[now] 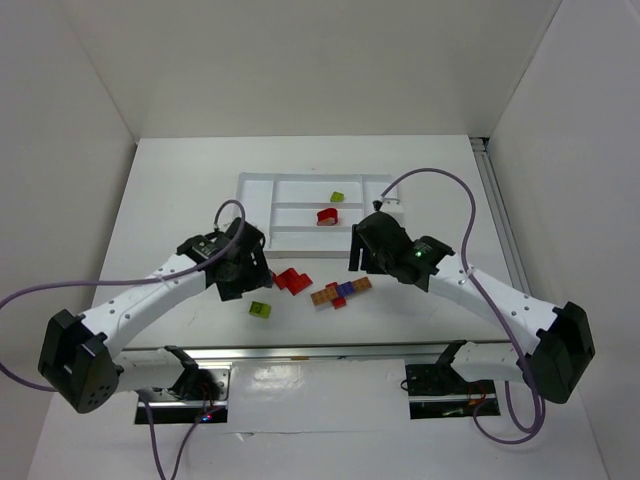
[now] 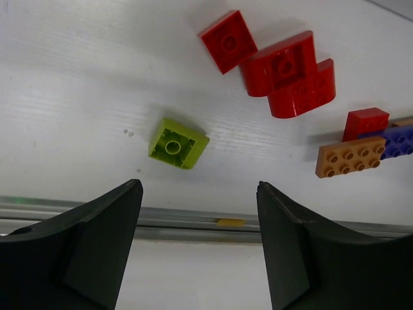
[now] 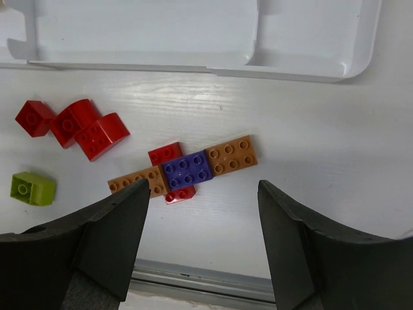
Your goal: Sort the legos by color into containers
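The white tray (image 1: 258, 205) lies at the table's middle back, holding one lime green brick (image 1: 338, 197) and one red brick (image 1: 327, 215). On the table in front of it lie three red bricks (image 1: 292, 280), a lime green brick (image 1: 260, 310) and a joined cluster of orange-brown, blue-purple and red bricks (image 1: 340, 291). My left gripper (image 1: 248, 270) is open and empty above the table, just left of the red bricks. In the left wrist view (image 2: 199, 187) the green brick (image 2: 179, 143) lies just ahead of it. My right gripper (image 1: 362, 250) is open and empty above the cluster (image 3: 187, 169).
The metal rail of the table's near edge (image 2: 193, 223) runs on the near side of both grippers and shows in the right wrist view (image 3: 193, 278). The tray's near wall (image 3: 284, 71) lies behind the cluster. White walls enclose the table on the left, right and back.
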Motion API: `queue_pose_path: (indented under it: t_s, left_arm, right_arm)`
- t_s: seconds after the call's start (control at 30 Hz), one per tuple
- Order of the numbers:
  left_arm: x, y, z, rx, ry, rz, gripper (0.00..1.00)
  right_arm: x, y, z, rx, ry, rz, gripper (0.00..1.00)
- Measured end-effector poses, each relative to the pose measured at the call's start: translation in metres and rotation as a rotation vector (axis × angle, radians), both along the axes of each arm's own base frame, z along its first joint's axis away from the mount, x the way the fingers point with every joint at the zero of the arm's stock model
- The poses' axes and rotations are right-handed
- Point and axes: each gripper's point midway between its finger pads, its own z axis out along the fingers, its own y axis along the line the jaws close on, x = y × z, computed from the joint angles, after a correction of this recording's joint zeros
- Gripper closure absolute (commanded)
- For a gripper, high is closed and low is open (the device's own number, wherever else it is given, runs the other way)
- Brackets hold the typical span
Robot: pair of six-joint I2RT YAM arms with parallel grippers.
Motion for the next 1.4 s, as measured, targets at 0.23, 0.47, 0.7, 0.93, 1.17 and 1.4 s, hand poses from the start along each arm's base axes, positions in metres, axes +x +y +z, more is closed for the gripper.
queue_pose_path:
  t_s: [0.23,0.47,0.7,0.93,1.17,1.4]
  left_arm:
    - [-0.015,-0.008,-0.043,0.039,0.214,0.127,0.17]
    - [-0.024,-0.010,-0.060,0.060,0.302,0.208,0.11]
    - [-0.023,-0.011,-0.072,0.066,0.323,0.241,0.19]
    - [-0.030,-0.008,-0.090,0.084,0.353,0.245,0.23]
    - [-0.016,-0.007,-0.096,0.071,0.327,0.286,0.39]
    - [-0.012,-0.006,-0.096,0.069,0.315,0.293,0.52]
  right_arm:
    - [0.001,-0.002,0.004,-0.008,-0.009,0.003,0.25]
    - [-0.001,-0.004,0.007,-0.011,-0.015,0.011,0.25]
    - [-0.002,-0.006,0.006,-0.025,-0.009,0.020,0.25]
    - [-0.004,-0.005,0.005,-0.022,-0.004,0.025,0.25]
    - [-0.004,-0.004,0.005,-0.017,0.001,0.030,0.25]
    - [-0.005,-0.003,0.005,-0.016,0.004,0.038,0.25]
